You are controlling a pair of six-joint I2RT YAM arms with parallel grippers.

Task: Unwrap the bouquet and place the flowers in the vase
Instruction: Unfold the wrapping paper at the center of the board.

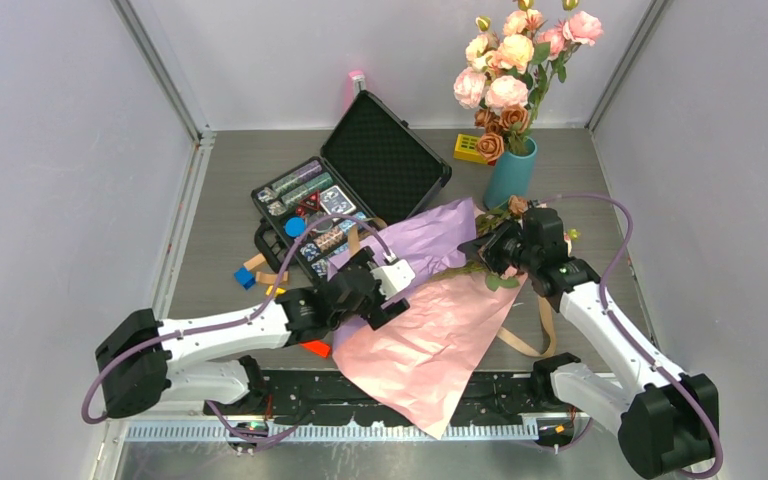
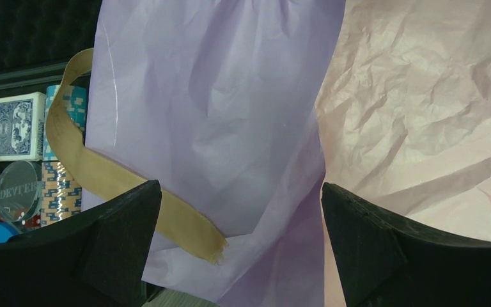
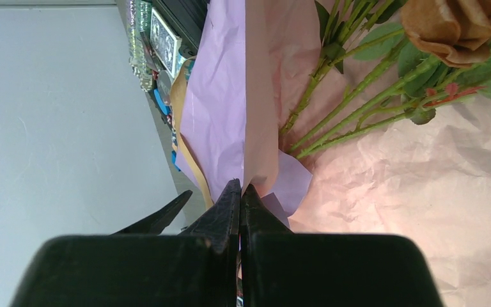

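Unwrapping is still under way: pink paper (image 1: 430, 350) lies spread on the tabletop (image 1: 230, 200) in front of the vase (image 1: 510, 175), with lilac paper (image 1: 430, 240) to its left. Further left, the open case (image 1: 385, 160) holds cards and chips. The vase holds a big rose bunch (image 1: 510, 60). The flowers (image 3: 422, 64) lie just before it, not yet in. Left gripper (image 2: 240, 188) gapes wide over the lilac paper. Right gripper (image 3: 241, 188) is closed beside the stems, pinching the edge of the paper.
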